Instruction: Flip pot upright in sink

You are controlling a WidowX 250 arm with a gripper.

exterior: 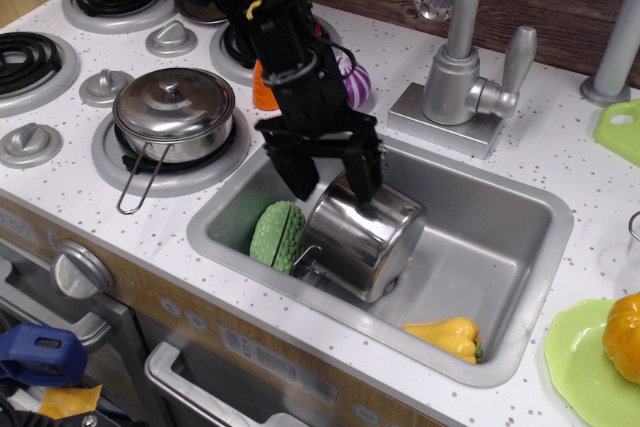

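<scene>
The shiny steel pot [362,237] lies tilted in the left half of the grey sink [500,237], its closed bottom facing toward the front right, resting against a green bumpy vegetable [276,234]. A wire loop handle [305,257] shows at its lower left. My black gripper [330,182] hangs open just above the pot's upper left edge. One finger [297,175] stands left of the pot, the other finger [362,182] touches or nearly touches its side wall. It holds nothing.
A yellow pepper [447,335] lies at the sink's front. A lidded steel pot [175,112] sits on the front burner. The faucet [462,57] stands behind the sink. An orange carrot [262,87] and a purple toy [355,80] sit behind my arm. A green plate [585,357] holds an orange item.
</scene>
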